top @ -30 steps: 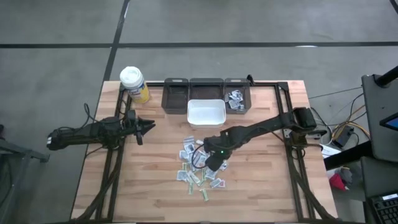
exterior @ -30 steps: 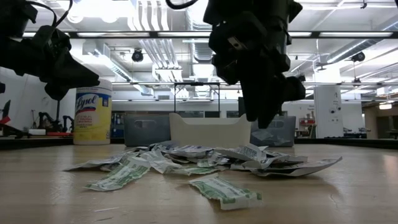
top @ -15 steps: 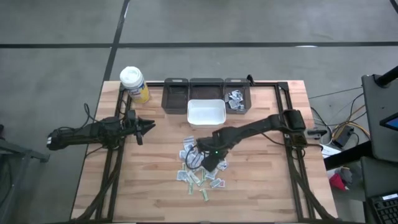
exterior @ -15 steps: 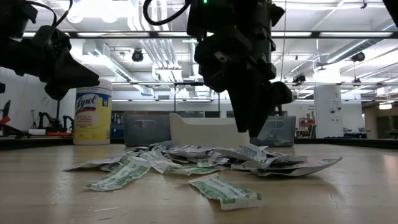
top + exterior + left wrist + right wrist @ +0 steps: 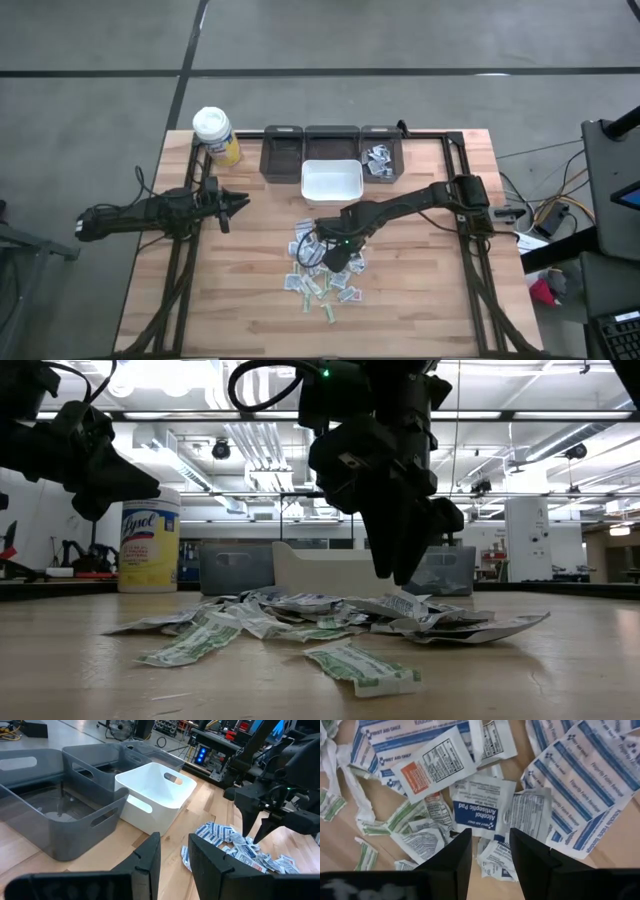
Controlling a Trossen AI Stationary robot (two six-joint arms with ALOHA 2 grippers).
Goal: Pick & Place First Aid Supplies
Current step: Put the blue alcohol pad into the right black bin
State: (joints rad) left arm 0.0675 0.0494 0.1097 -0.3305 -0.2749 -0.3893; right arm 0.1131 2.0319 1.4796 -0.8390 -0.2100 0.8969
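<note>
Right wrist view: right gripper (image 5: 490, 855) — two dark fingers parted by a narrow gap, nothing between them, poised directly over the first aid supplies (image 5: 485, 805). Below the gap lies a white packet with a blue band printed "Alcohol Antiseptic Pad" (image 5: 482, 812); beside it a packet with an orange panel (image 5: 432, 765), long blue-striped bandage strips (image 5: 585, 775), and small green-printed strips (image 5: 330, 805), all overlapping on the wooden surface (image 5: 340, 845).

High view: right gripper (image 5: 335, 255) sits over the upper right part of the pile (image 5: 322, 270), which is scattered at the middle of the surface (image 5: 420, 300). Just beyond the pile stands a white bin (image 5: 331, 181), and behind it a row of three grey bins (image 5: 331, 148) — the rightmost one (image 5: 381, 160) holds several packets. A yellow bottle with a white cap (image 5: 214, 134) stands at the far left corner.

Low view: right gripper (image 5: 395, 565) hangs just above the heap (image 5: 330, 615), fingertips not seen touching it.

Left wrist view: left gripper (image 5: 175, 865) — fingers slightly apart, empty, held above the left side of the surface, well apart from the pile (image 5: 240, 847), facing the white bin (image 5: 155, 795).
</note>
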